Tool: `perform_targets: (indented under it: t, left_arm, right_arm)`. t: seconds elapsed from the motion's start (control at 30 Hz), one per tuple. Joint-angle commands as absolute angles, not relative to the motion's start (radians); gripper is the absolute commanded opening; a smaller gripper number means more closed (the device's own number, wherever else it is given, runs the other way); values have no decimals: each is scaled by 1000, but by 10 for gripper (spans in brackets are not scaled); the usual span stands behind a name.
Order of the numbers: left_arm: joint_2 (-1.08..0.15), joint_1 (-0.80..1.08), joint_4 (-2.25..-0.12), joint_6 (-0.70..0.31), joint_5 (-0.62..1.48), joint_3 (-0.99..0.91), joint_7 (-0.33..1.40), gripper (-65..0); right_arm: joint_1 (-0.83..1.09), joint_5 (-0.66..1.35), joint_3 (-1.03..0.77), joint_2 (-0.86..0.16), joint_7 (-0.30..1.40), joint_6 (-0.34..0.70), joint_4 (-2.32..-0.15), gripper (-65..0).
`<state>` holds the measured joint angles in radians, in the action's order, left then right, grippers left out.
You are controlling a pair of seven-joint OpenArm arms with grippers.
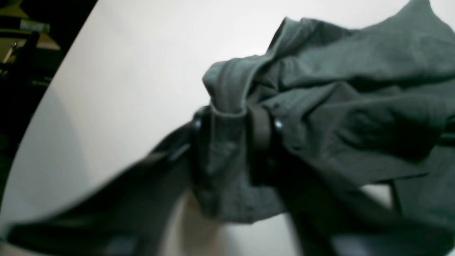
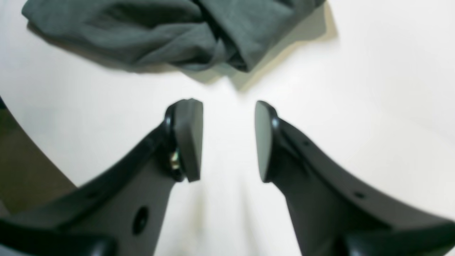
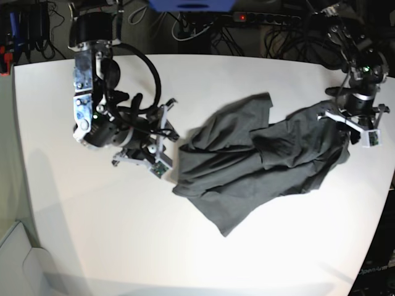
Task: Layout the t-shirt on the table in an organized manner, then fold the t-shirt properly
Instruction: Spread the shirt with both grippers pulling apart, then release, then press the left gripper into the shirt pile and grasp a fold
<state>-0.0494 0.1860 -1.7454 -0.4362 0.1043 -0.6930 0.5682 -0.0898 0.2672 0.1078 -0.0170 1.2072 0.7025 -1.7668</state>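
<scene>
The dark grey t-shirt (image 3: 247, 160) lies crumpled across the middle and right of the white table (image 3: 123, 234). My left gripper (image 3: 347, 126) is over the shirt's right end. In the left wrist view its fingers (image 1: 261, 131) stand apart, and a bunched fold of t-shirt (image 1: 355, 89) fills the gap of the left gripper (image 1: 234, 119). My right gripper (image 3: 168, 139) hovers just left of the shirt. It is the open right gripper (image 2: 229, 138) in its wrist view, with bare table between its pads and the t-shirt (image 2: 160, 32) a little ahead.
Cables and a power strip (image 3: 259, 17) run behind the table's far edge. The table's straight left edge (image 2: 35, 142) shows well away from my right gripper. Bare white tabletop stretches along the front and left.
</scene>
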Motion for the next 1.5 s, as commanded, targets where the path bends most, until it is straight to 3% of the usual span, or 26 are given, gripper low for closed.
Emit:
perform_targets:
  t: [0.0, 0.1, 0.27, 0.4, 0.67, 0.93, 1.27, 1.47]
  left_arm:
    - [-56, 183, -1776, -433, 116, -696, 541, -371]
    - [-58, 208, -1825, -433, 116, -696, 539, -262]
    - [-58, 217, -1926, -435, 116, -688, 535, -265]
    - [-73, 62, -1919, -435, 104, -567, 541, -262]
    - [-93, -314, -1517, -420, 1, -179, 542, -261]
    - [15, -529, -1058, -432, -268, -124, 535, -261]
    - [-16, -550, -1064, -437, -354, 113, 545, -261]
    - [-45, -550, -1188, -656, -364, 117, 733, -261]
  right_arm:
    - [-107, 280, 105, -21, 1190, 698, -1782, -400]
    - [-107, 278, 105, -22, 1190, 698, -1782, -400]
    - [-101, 278, 104, -36, 1190, 698, -1782, -400]
    - [-76, 278, 105, -38, 1190, 698, -1782, -400]
    - [-61, 278, 104, -54, 1190, 698, -1785, -400]
    - [-58, 277, 45, -54, 1193, 698, -1784, -400]
    - [-61, 277, 44, -56, 1191, 698, -1784, -400]
    - [-65, 277, 44, -58, 1191, 698, -1784, -400]
